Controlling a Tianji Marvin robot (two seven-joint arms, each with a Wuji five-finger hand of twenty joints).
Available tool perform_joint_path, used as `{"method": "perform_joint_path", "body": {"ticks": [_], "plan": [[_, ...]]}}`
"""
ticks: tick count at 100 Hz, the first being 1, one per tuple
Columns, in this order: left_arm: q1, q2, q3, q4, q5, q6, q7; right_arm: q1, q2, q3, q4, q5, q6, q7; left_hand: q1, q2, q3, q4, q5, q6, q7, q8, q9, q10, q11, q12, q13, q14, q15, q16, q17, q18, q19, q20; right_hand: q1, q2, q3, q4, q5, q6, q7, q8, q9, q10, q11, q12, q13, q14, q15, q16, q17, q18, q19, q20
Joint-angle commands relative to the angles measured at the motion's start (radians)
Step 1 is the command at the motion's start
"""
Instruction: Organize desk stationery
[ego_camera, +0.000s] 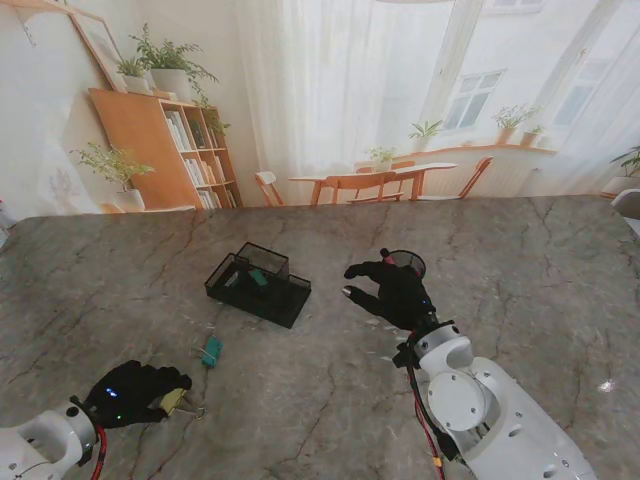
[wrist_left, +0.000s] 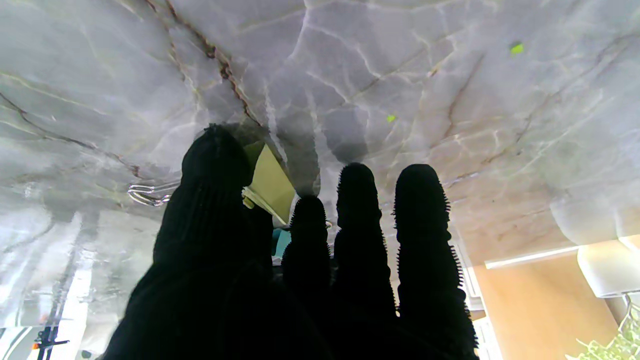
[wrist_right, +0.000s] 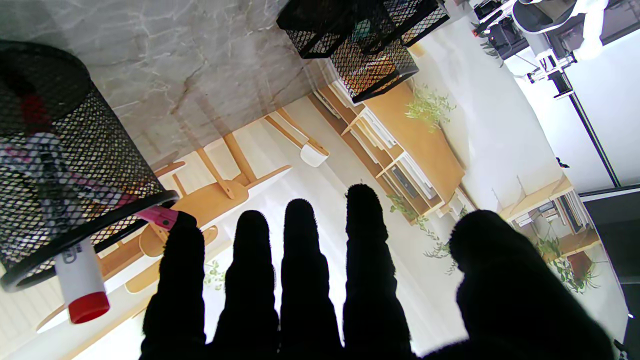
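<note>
Left robot hand (ego_camera: 135, 392) closing on yellow binder clip (ego_camera: 173, 401) at near-left bench (ego_camera: 520, 260). Right robot hand (ego_camera: 392, 290) fingers apart, empty, beside pen cup (ego_camera: 405, 262). Next: carry clip to mesh tray (ego_camera: 258, 284).

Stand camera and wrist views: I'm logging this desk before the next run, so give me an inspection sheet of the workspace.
Surface: grey veined marble table, no spills seen.
Job's things: black wire-mesh desk organizer, teal item inside; round black mesh pen cup holding pens; teal binder clip loose on the table.
Clutter: nothing seen.
Robot hands: left robot hand closing around yellow binder clip; right robot hand open, beside the cup.
Cables: red and black wires along both wrists.
Surroundings: printed room backdrop.
</note>
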Motion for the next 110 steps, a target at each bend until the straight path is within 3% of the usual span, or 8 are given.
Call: {"method": "perform_joint_path", "body": {"ticks": [1, 13, 21, 27, 32, 47, 80, 110], "plan": [[0.008, 0.002, 0.013, 0.045, 0.011, 0.003, -0.023, -0.001, 0.000, 0.000, 0.000, 0.000, 0.002, 0.011, 0.147, -0.026, 0.075, -0.018, 0.063, -0.036, 0.154, 0.052, 0.107, -0.036, 0.192, 0.074, 0.047, -0.041, 0.059, 0.042, 0.031, -0.044, 0.052, 0.022, 0.004, 0.028, -0.018, 0.008, 0.016, 0.004, 0.005, 0.025, 0.002, 0.006, 0.014, 0.018, -0.019, -0.014, 0.006, 0.014, -0.011, -0.014, 0.016, 0.016], [0.004, 0.005, 0.019, 0.052, 0.025, 0.003, -0.031, -0.003, 0.000, 0.001, -0.002, -0.001, 0.003, 0.009, 0.199, -0.088, 0.118, -0.028, 0.053, -0.039, 0.205, -0.016, 0.105, -0.030, 0.222, 0.104, 0.076, -0.031, 0.017, 0.168, 0.053, -0.059, 0.047, -0.002, 0.004, 0.029, -0.018, 0.008, 0.020, 0.004, 0.007, 0.026, 0.005, 0.004, 0.016, 0.019, -0.019, -0.013, 0.008, 0.014, -0.010, -0.014, 0.017, 0.016], [0.001, 0.005, 0.024, 0.060, 0.025, 0.007, -0.026, -0.004, 0.000, 0.002, -0.004, -0.001, 0.003, 0.009, 0.217, -0.112, 0.143, -0.038, 0.079, -0.038, 0.268, -0.001, 0.198, -0.034, 0.174, 0.308, 0.130, -0.027, 0.017, 0.203, 0.091, -0.081, 0.069, -0.006, 0.004, 0.029, -0.018, 0.008, 0.017, 0.003, 0.005, 0.026, 0.004, 0.006, 0.015, 0.019, -0.018, -0.013, 0.008, 0.014, -0.011, -0.014, 0.017, 0.016], [-0.003, 0.005, 0.028, 0.069, 0.023, 0.007, -0.009, -0.005, 0.000, 0.002, -0.004, -0.002, 0.003, 0.009, 0.227, -0.141, 0.157, -0.043, 0.115, -0.042, 0.311, 0.036, 0.302, -0.040, 0.093, 0.400, 0.172, -0.023, 0.047, 0.218, 0.127, -0.105, 0.100, -0.007, 0.005, 0.029, -0.019, 0.008, 0.017, 0.003, 0.005, 0.026, 0.004, 0.004, 0.015, 0.019, -0.019, -0.013, 0.009, 0.014, -0.010, -0.013, 0.018, 0.016], [-0.007, 0.005, 0.030, 0.077, 0.020, 0.004, 0.010, -0.005, 0.000, 0.003, -0.005, -0.002, 0.003, 0.009, 0.228, -0.139, 0.168, -0.042, 0.160, -0.046, 0.386, 0.036, 0.373, -0.050, 0.092, 0.431, 0.209, -0.017, 0.106, 0.219, 0.162, -0.125, 0.131, -0.007, 0.004, 0.029, -0.019, 0.008, 0.019, 0.002, 0.006, 0.026, 0.005, 0.004, 0.016, 0.019, -0.018, -0.012, 0.009, 0.014, -0.010, -0.014, 0.018, 0.016], [-0.014, 0.003, 0.030, 0.090, 0.005, -0.011, 0.052, -0.005, 0.001, 0.002, -0.006, -0.002, 0.003, 0.010, 0.228, -0.120, 0.147, -0.027, 0.215, -0.043, 0.490, -0.066, 0.447, -0.027, 0.107, 0.405, 0.244, -0.002, 0.217, 0.158, 0.217, -0.131, 0.182, -0.011, 0.004, 0.029, -0.019, 0.008, 0.019, 0.005, 0.006, 0.026, 0.005, 0.005, 0.016, 0.019, -0.019, -0.013, 0.010, 0.014, -0.010, -0.013, 0.019, 0.016], [-0.012, -0.011, 0.001, 0.052, -0.048, -0.041, 0.095, -0.006, 0.000, 0.003, -0.006, 0.000, 0.001, 0.010, 0.196, -0.152, 0.209, -0.002, 0.219, 0.010, 0.555, -0.090, 0.476, 0.022, 0.136, 0.403, 0.278, 0.014, 0.288, 0.144, 0.290, -0.134, 0.208, -0.017, 0.004, 0.031, -0.020, 0.008, 0.021, 0.004, 0.007, 0.027, 0.005, 0.005, 0.016, 0.020, -0.018, -0.013, 0.011, 0.014, -0.010, -0.013, 0.020, 0.016], [-0.025, -0.020, -0.034, -0.004, -0.079, -0.092, 0.102, -0.010, -0.001, 0.007, -0.010, -0.002, 0.003, 0.002, 0.173, -0.167, 0.257, -0.011, 0.220, 0.015, 0.576, -0.112, 0.481, 0.031, 0.144, 0.395, 0.286, 0.015, 0.298, 0.137, 0.306, -0.138, 0.208, -0.011, 0.004, 0.030, -0.020, 0.008, 0.021, 0.004, 0.007, 0.027, 0.006, 0.006, 0.016, 0.020, -0.017, -0.012, 0.011, 0.014, -0.010, -0.013, 0.020, 0.015]]}}
